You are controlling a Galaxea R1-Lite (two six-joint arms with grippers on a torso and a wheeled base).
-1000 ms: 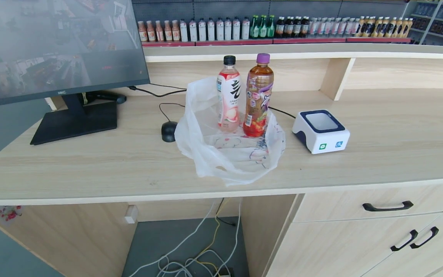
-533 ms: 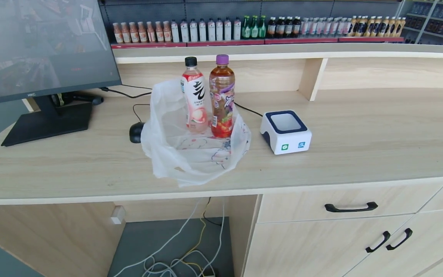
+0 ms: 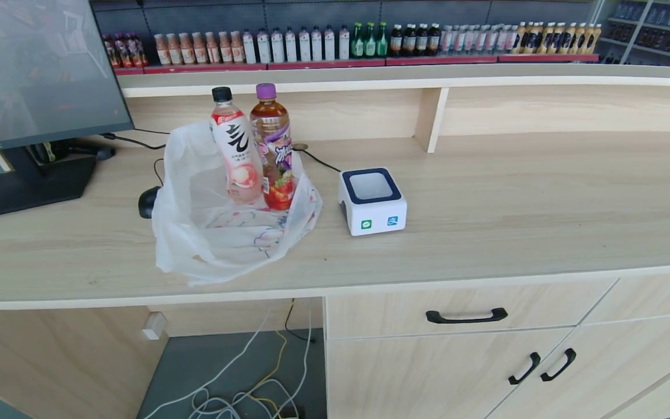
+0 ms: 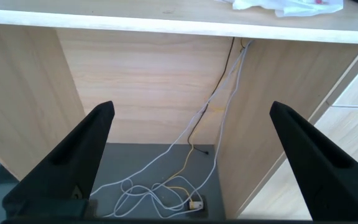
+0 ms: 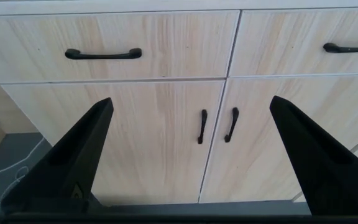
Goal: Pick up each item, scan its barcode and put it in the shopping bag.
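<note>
**Bag [image 3: 218, 233] is packed**

Pink bottle [image 3: 236, 160] and tea bottle [image 3: 274, 157] stand up in the bag near the front edge of the tabletop [image 3: 515, 233], with the scanner [image 3: 371, 201] just beside it. Left hand [image 4: 191, 109], spread and empty, faces cables [image 4: 166, 186]. Right hand [image 5: 191, 102], spread and empty, faces drawers [image 5: 160, 43].

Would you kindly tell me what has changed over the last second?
The whole robot shifted rightward, so the whole scene sits further left. The pink bottle and tea bottle remain upright in the shopping bag, the scanner beside it; nothing was grasped or released.
</note>
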